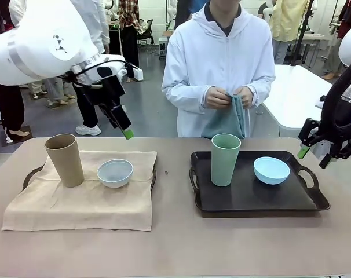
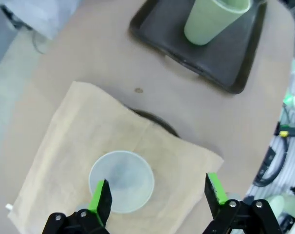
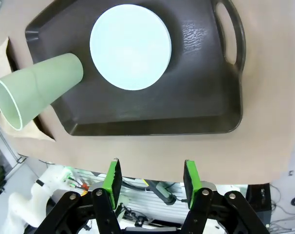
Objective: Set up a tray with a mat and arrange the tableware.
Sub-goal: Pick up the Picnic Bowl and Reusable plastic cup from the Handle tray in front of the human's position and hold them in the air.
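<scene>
**Tableware split over two trays, one mat laid, both grippers empty**

Tableware stands in two pairs, placed here by the dark tray (image 1: pixel 251 200) (image 2: pixel 225 53) (image 3: pixel 196 73) on the paper-brown table (image 1: pixel 175 243). Inside that tray, on bare black plastic, the pale green cup (image 1: pixel 225 159) (image 2: pixel 213 19) (image 3: pixel 35 90) stands upright toward its left end. It is tall, handleless and slightly flared. The light blue bowl (image 1: pixel 271 170) (image 3: pixel 130 46), small and shallow, sits to the right of it, apart from it.

Left of the dark tray and separate from it lies a second tray (image 1: pixel 30 174) (image 2: pixel 157 122), of which only the dark rim and handle peek out. A beige mat (image 1: pixel 77 202) (image 2: pixel 64 141) is draped over it, with its corners spilling onto the table. On the mat the tan cup (image 1: pixel 65 160) stands upright at the end farthest from the dark tray. The white bowl (image 1: pixel 115 172) (image 2: pixel 121 181) rests beside it, nearer the dark tray and not touching the cup. All four vessels look empty.

Beyond the dark tray's far edge a person holds a folded teal cloth (image 1: pixel 227 121) in both hands (image 1: pixel 219 97).

The left gripper (image 1: pixel 127 133) (image 2: pixel 156 192) hangs in the air well to the left of the dark tray, above the mat's far edge. Its fingers are spread wide with nothing between them, and in the wrist view the white bowl lies below. The right gripper (image 1: pixel 314 156) (image 3: pixel 151 178) hovers just past the dark tray's right handle, its fingers parted and gripping nothing.

A small black mark (image 1: pixel 59 41) on the left arm's shell is too small to read.
</scene>
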{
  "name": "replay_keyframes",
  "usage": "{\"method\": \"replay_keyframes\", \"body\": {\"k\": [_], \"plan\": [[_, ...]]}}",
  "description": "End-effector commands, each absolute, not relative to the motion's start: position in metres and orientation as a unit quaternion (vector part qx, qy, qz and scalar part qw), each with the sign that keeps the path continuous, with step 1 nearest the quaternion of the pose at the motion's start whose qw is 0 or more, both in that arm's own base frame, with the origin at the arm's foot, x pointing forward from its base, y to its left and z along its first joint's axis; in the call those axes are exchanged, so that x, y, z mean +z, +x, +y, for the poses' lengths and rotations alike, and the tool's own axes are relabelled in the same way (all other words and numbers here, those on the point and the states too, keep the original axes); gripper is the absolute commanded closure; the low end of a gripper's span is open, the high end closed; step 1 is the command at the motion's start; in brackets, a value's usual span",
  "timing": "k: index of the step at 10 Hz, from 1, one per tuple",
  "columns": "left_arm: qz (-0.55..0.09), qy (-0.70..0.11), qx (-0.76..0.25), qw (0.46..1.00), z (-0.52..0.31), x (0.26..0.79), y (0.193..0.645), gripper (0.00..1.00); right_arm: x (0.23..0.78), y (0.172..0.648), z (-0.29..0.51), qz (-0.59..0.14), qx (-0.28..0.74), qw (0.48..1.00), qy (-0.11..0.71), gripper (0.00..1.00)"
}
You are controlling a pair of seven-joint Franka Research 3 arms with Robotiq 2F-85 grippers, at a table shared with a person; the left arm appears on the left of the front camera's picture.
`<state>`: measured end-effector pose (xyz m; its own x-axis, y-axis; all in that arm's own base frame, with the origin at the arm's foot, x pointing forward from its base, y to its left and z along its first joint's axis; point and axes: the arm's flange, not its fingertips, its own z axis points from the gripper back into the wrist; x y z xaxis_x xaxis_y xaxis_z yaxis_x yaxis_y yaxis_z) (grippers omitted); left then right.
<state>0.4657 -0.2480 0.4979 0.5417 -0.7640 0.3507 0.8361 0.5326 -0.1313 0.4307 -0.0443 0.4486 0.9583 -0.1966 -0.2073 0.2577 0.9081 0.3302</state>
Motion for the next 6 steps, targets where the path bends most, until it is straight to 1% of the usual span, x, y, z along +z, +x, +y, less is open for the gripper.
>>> {"method": "replay_keyframes", "body": {"k": [1, 6], "plan": [[-0.124, -0.117, -0.467, 0.868, -0.2419, 0.5012, 0.4662, 0.0, 0.452, 0.4294, -0.0412, 0.082, -0.109, 0.976, 0.171, 0.33], [-0.125, -0.127, -0.469, 0.865, -0.2435, 0.4978, 0.4676, 0.0, 0.45, 0.4311, -0.0428, 0.084, -0.112, 0.974, 0.176, 0.33]]}}
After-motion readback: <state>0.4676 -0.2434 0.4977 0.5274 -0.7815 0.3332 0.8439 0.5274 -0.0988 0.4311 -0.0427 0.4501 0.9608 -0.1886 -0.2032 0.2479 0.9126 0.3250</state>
